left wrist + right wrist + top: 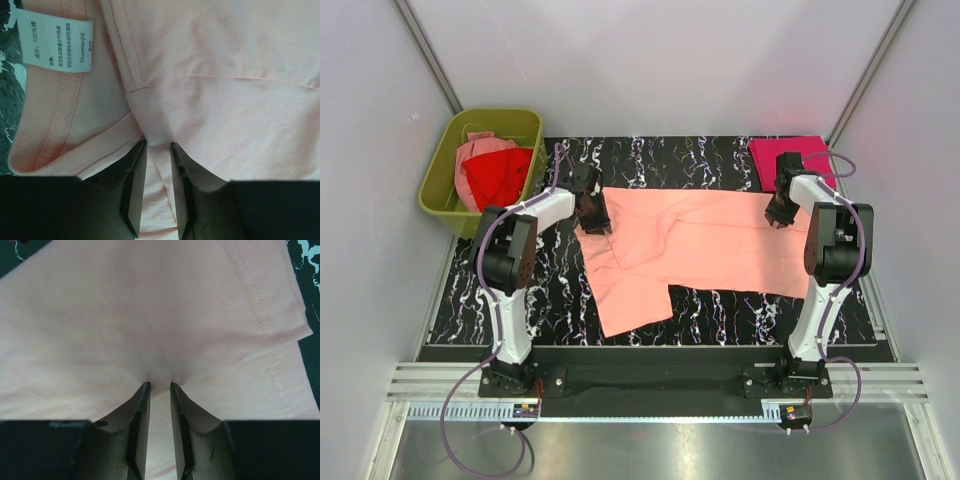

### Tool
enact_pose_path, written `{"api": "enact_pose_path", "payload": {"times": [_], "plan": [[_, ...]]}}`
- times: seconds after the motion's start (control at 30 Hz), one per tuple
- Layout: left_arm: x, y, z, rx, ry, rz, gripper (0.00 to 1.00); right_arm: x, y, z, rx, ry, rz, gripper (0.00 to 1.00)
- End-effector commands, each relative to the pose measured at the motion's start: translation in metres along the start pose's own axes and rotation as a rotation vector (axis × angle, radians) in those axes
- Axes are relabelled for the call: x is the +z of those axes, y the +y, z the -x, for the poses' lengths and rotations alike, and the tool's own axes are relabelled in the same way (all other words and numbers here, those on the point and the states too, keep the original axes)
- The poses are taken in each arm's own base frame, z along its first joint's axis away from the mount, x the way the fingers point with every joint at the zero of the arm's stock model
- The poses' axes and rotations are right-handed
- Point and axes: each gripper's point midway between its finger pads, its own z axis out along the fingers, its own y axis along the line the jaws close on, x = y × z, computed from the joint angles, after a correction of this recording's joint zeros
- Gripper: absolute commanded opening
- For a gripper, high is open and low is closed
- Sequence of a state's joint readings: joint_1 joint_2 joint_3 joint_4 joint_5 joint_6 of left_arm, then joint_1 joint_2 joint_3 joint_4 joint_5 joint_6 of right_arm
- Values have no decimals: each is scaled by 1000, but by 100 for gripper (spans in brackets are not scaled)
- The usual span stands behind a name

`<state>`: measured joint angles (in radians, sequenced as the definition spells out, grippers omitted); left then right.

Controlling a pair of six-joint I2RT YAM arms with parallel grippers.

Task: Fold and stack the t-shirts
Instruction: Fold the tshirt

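Note:
A salmon-peach t-shirt (700,240) lies spread across the black marbled mat (720,155), one sleeve reaching toward the near edge. My left gripper (595,215) sits at the shirt's far left by the collar (75,150) and its white label (60,45). In the left wrist view this gripper (158,145) is closing on a fold of the salmon cloth. My right gripper (780,212) is at the shirt's far right end; in the right wrist view it (159,385) pinches a puckered bit of the same cloth near the hem (270,320). A folded magenta-pink t-shirt (790,160) lies at the back right.
An olive-green bin (440,170) stands on the mat at the back left, holding a red t-shirt (498,175) and a dusty pink one (485,148). Grey walls close in the table on three sides.

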<state>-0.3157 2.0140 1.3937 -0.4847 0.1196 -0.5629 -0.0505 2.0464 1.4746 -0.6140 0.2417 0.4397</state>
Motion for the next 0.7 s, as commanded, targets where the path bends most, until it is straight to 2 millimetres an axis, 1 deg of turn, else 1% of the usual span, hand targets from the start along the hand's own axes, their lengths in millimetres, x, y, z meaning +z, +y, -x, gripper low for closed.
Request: {"api": "enact_pose_path", "payload": {"times": [0.0, 0.1, 0.13, 0.2, 0.23, 0.27, 0.3, 0.33, 0.4, 0.5, 0.57, 0.6, 0.67], "plan": [[2, -2, 10, -13, -30, 6, 31, -19, 1, 18, 10, -65, 29, 30], [5, -1, 8, -14, -23, 12, 27, -19, 1, 18, 9, -67, 27, 29], [6, 0, 8, -17, -21, 17, 21, -19, 0, 19, 11, -69, 24, 29], [6, 2, 7, -20, -15, 30, 15, -18, -1, 18, 8, -66, 19, 29], [5, 2, 10, -21, -23, 34, 12, -18, -2, 18, 10, -66, 18, 29], [4, 2, 11, -20, -24, 37, 5, -18, -2, 19, 12, -70, 17, 29], [3, 2, 12, -20, -26, 43, 1, -18, -3, 20, 12, -70, 17, 29], [1, 3, 16, -20, -34, 54, 0, -18, -3, 21, 12, -72, 15, 29], [-3, 4, 17, -20, -35, 68, 0, -17, -6, 21, 13, -72, 7, 29], [-13, 5, 25, -21, -51, 104, 0, -16, -10, 23, 16, -73, -3, 29], [-15, 13, 28, -17, -55, 156, 0, -15, -12, 24, 19, -75, -6, 29], [-15, 17, 26, -16, -42, 180, 0, -15, -13, 24, 18, -74, -7, 29], [-16, 21, 29, -12, -56, 206, 0, -15, -14, 26, 22, -77, -7, 29]]}}
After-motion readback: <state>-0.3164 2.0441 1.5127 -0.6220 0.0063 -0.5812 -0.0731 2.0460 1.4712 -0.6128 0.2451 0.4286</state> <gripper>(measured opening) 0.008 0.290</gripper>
